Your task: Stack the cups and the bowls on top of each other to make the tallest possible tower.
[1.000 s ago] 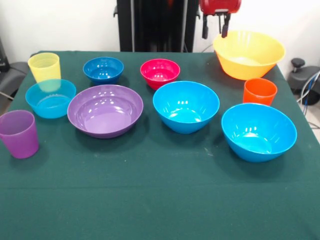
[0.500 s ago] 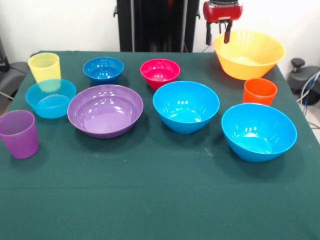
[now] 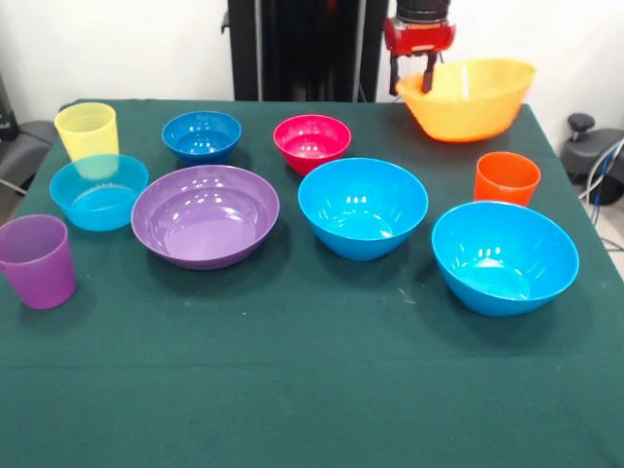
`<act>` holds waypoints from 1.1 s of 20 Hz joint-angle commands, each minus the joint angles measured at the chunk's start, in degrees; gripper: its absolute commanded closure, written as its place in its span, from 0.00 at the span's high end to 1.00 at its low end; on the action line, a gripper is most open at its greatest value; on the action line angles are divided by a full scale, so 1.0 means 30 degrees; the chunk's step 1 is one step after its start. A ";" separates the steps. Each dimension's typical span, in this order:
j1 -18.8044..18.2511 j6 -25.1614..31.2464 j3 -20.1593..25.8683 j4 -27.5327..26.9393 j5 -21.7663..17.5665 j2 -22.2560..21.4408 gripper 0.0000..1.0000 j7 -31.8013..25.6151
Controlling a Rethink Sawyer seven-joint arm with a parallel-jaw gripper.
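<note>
End effector (image 3: 412, 80) grips the glossy yellow-orange bowl's (image 3: 473, 100) rim (bowl tilted, lifted).

Cups, three, all upright and apart: translucent yellow cup (image 3: 87, 130) far left, translucent purple cup (image 3: 38, 260) near left, opaque orange cup (image 3: 506, 178) at right. Bowls, seven, open side up, none nested: small light-blue bowl (image 3: 97, 192), small dark-blue bowl (image 3: 201, 136), magenta bowl (image 3: 312, 142), wide purple bowl (image 3: 205, 215), two large blue bowls (image 3: 363, 208) (image 3: 504, 256). The large yellow-orange bowl (image 3: 471, 98) sits tilted at far right (its left rim pinched, lifted off the cloth).

Yellow-orange bowl (image 3: 473, 100), magenta bowl (image 3: 312, 141), purple bowl (image 3: 205, 214), orange cup (image 3: 506, 178), green tablecloth (image 3: 292, 390).
</note>
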 commanded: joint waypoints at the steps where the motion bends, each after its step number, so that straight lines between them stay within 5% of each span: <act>1: 0.0179 -0.1321 0.0611 -0.3114 -0.0276 0.3793 1.00 0.3363; 13: 0.0475 -0.1937 0.0731 -0.4254 0.0138 0.4973 1.00 0.3729; 22: 0.0379 -0.1364 0.0881 -0.3849 0.0199 0.3933 1.00 0.3933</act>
